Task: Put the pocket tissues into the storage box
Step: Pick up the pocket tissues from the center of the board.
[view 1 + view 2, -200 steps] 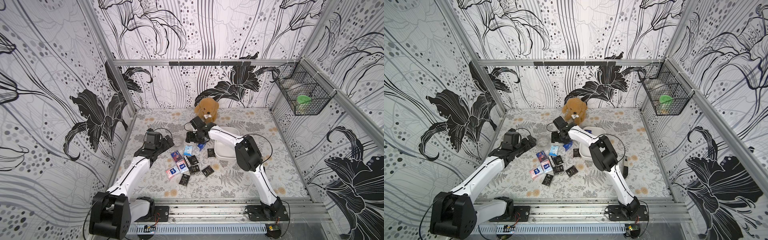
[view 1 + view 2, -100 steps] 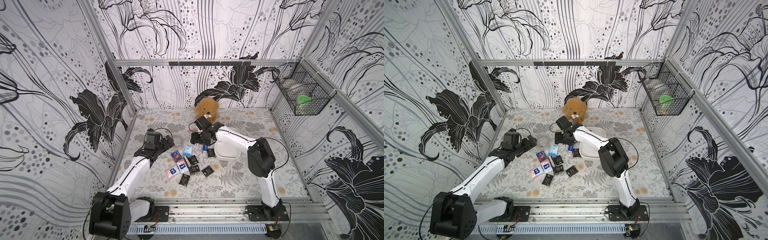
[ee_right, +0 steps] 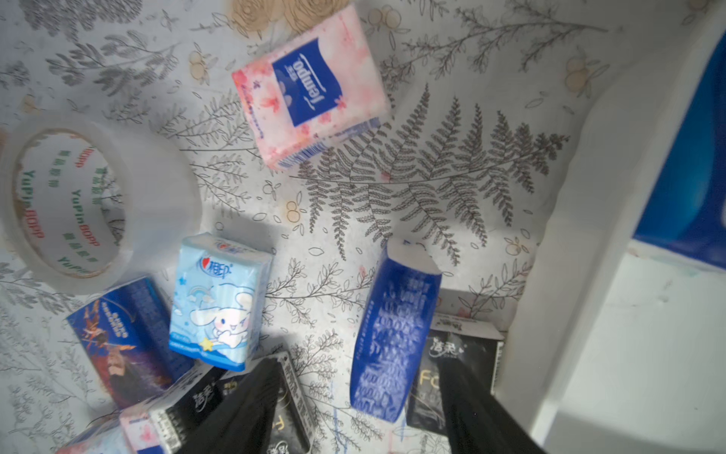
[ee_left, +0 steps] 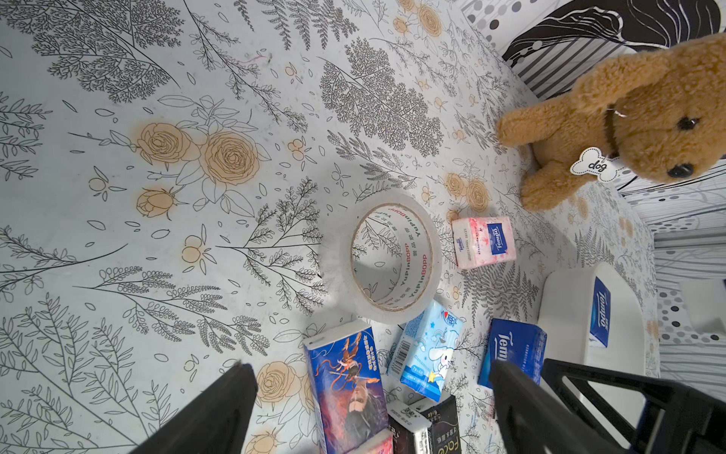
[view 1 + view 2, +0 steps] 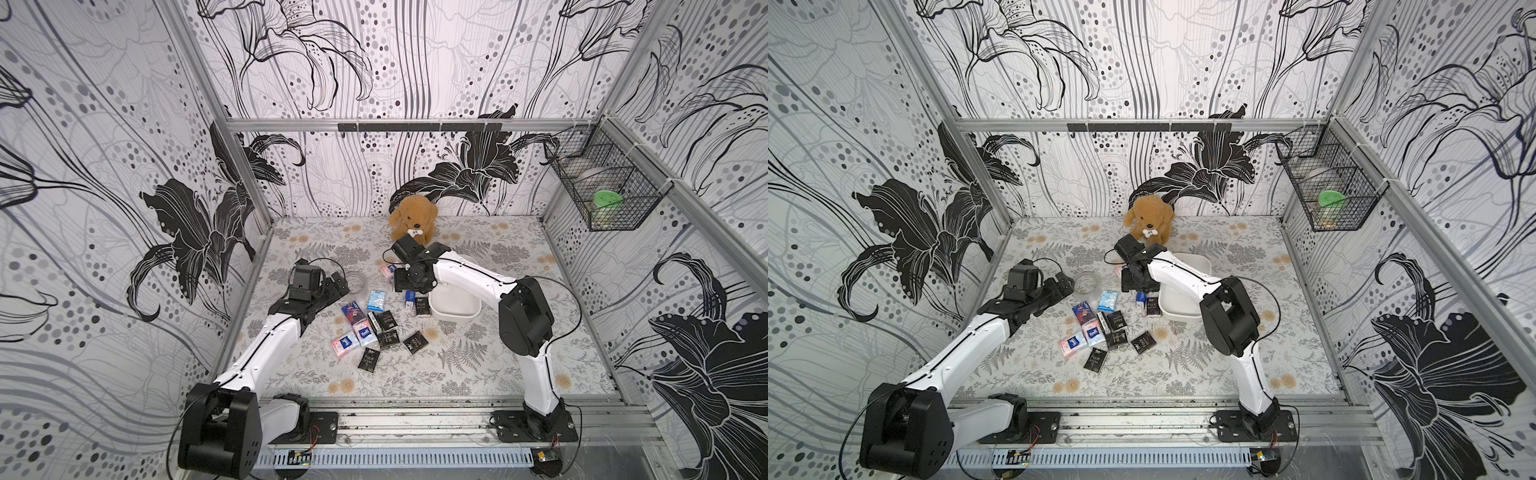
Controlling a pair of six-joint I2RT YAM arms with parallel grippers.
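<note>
The table (image 5: 478, 365) is covered by a matt sheet printed with ferns and tan roses. The storage box (image 5: 455, 318), a smooth white plastic tub with rounded corners, is set right of the table's middle. Its far part is covered by the right arm in both top views, and it is cut off in both wrist views. One dark blue packet (image 4: 599, 310) is recorded lying inside it. A shaggy brown plush dog (image 5: 413, 218) is seated against the back wall. A translucent tape roll (image 4: 334, 267) is laid flat just beside the pocket tissues (image 5: 374, 328). These are soft, glossy rectangular packets in black, pink, light blue and dark blue, scattered on the table toward the left arm. The left fingers (image 4: 220, 412) are spread wide and nothing is held. The right fingers (image 3: 243, 412) are parted to either side of an upright blue packet (image 3: 393, 334), stood on edge near the box wall. That packet is blurred, and contact cannot be determined. A black packet (image 3: 467, 350) behind it is partly covered.
</note>
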